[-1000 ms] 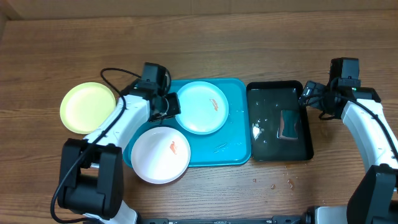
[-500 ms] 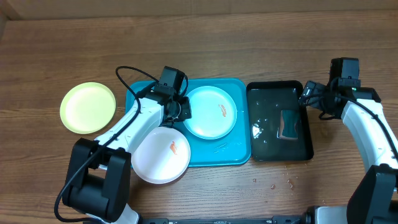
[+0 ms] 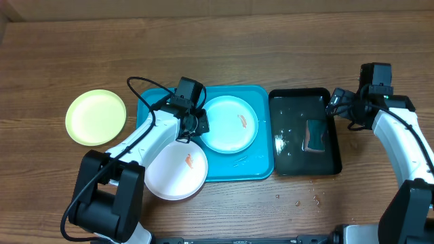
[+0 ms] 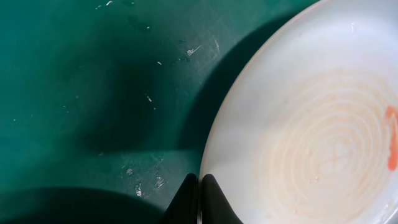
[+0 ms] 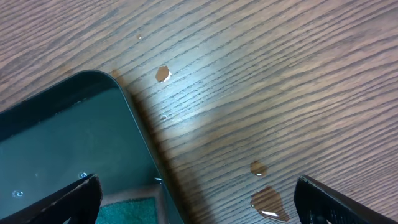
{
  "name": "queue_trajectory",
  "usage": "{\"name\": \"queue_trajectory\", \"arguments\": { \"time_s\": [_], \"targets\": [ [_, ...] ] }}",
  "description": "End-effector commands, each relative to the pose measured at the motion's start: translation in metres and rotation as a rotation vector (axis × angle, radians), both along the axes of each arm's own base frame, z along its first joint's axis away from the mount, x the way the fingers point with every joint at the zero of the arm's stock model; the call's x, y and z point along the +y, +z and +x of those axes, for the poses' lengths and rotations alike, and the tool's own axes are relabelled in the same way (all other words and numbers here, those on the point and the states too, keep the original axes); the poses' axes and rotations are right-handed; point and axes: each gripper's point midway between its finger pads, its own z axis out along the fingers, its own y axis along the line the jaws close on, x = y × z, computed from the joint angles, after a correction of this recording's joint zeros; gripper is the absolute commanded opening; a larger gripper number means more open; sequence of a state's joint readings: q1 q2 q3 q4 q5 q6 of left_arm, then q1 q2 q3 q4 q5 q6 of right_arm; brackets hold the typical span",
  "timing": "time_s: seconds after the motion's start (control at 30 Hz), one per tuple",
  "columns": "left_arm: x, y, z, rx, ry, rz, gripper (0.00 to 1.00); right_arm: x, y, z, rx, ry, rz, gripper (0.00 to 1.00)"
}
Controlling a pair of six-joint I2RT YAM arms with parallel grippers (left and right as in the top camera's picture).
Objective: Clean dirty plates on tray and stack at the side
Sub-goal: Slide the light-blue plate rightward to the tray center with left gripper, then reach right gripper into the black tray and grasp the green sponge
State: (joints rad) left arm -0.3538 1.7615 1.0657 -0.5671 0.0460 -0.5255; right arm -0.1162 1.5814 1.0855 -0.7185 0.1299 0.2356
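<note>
Of three plates, the light blue plate (image 3: 230, 124) lies on the one turquoise tray (image 3: 254, 166), rim clamped in the left pincer (image 4: 200, 199), the white plate (image 3: 175, 169) overhangs that tray's front corner, the yellow-green plate (image 3: 95, 116) sits on the surface (image 3: 271, 41); the right pincer (image 5: 196, 199) is spread wide by the one black tray (image 3: 291, 159)

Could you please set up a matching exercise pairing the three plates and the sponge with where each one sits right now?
Things:
1. yellow-green plate
2. light blue plate
3. white plate
4. sponge

Places:
A. inside the black tray
B. fully on the turquoise tray, its rim pinched by the left end effector
C. on the bare table, left of the turquoise tray
D. partly on the turquoise tray, overhanging its near left corner

Pairs: 1-C, 2-B, 3-D, 4-A
</note>
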Motion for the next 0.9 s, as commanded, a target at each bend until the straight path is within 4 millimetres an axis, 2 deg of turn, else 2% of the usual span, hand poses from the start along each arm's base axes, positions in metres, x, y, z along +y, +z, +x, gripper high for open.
{"name": "queue_trajectory", "arguments": {
  "time_s": [0.0, 0.07, 0.17, 0.23, 0.3, 0.37, 0.47, 0.5, 0.6, 0.73, 0.87],
  "targets": [
    [0.003, 0.006, 0.001, -0.029, 0.017, 0.021, 0.04, 0.000, 0.009, 0.006, -0.033, -0.003, 0.002, 1.00],
    [0.004, 0.006, 0.001, -0.032, 0.019, 0.027, 0.04, 0.003, 0.009, 0.006, -0.034, 0.005, 0.019, 1.00],
    [0.006, 0.005, 0.003, -0.038, 0.023, 0.036, 0.04, 0.025, 0.009, 0.009, -0.047, 0.057, 0.133, 1.00],
    [0.005, 0.004, 0.005, -0.041, 0.023, 0.033, 0.04, 0.066, 0.011, 0.004, -0.040, 0.151, 0.356, 1.00],
    [0.005, 0.002, 0.005, -0.037, 0.034, 0.031, 0.04, 0.094, 0.019, -0.001, -0.038, 0.212, 0.512, 1.00],
    [0.005, 0.000, 0.005, -0.032, 0.037, 0.032, 0.04, 0.105, 0.021, -0.008, -0.017, 0.230, 0.576, 1.00],
    [0.005, -0.002, 0.004, -0.026, 0.036, 0.034, 0.04, 0.104, 0.012, -0.023, 0.061, 0.208, 0.541, 1.00],
    [0.005, -0.003, 0.004, -0.024, 0.036, 0.036, 0.04, 0.090, 0.001, -0.036, 0.130, 0.166, 0.447, 1.00],
    [0.005, -0.003, 0.004, -0.023, 0.035, 0.036, 0.04, 0.074, -0.008, -0.052, 0.210, 0.127, 0.342, 1.00],
    [0.003, -0.003, 0.003, -0.023, 0.031, 0.036, 0.04, 0.072, -0.015, -0.059, 0.236, 0.119, 0.324, 1.00],
    [0.000, -0.003, 0.003, -0.026, 0.023, 0.036, 0.04, 0.077, -0.026, -0.062, 0.238, 0.145, 0.302, 0.86]
  ]
}}
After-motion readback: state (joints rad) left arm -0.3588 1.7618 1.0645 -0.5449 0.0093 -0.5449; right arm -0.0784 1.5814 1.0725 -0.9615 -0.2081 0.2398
